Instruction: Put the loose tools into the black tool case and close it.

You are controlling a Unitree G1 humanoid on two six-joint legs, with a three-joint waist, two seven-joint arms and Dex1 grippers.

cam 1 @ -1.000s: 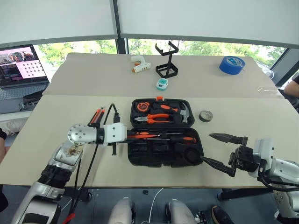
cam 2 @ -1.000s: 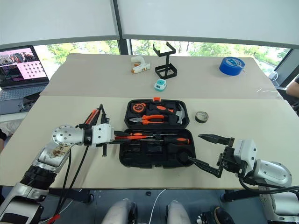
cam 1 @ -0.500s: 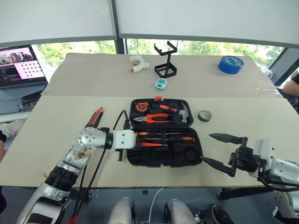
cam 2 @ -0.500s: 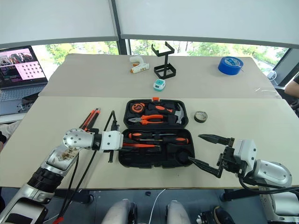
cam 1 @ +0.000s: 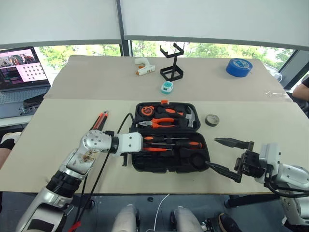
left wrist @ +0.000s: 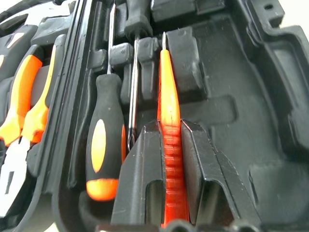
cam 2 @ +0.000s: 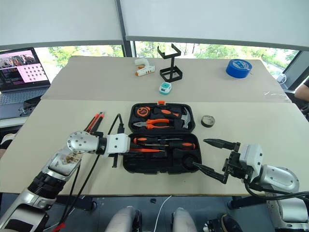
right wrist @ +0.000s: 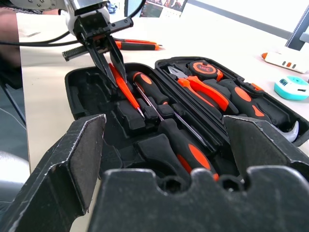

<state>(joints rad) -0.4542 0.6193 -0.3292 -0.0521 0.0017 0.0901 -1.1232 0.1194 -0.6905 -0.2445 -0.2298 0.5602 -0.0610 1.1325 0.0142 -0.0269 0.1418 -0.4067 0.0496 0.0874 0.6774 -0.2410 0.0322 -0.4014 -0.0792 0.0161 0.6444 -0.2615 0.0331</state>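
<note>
My left gripper [left wrist: 171, 159] was pinching the slim all-orange tester pen [left wrist: 168, 104], its fingers [left wrist: 140, 169] pressed against the pen's ribbed sides. The pen's tip pointed into the near half of the black tool case [cam 1: 170, 163], just beside the two black-and-orange screwdrivers [cam 1: 181, 143] already lying in their slots. The case lay open on the table [cam 1: 58, 130]; its far half held the orange-handled pliers [cam 1: 161, 122], the tape measure [cam 1: 147, 110] and the hammer [cam 1: 189, 116]. My left arm reached in from the case's left edge, forearm angled down toward the tray. My right gripper [cam 1: 231, 157] hung spread wide, holding nothing, just off the case's right end. The utility knife [cam 1: 100, 120] lay on the table left of the case, and the small dark tape roll [cam 1: 212, 120] to its right.
</note>
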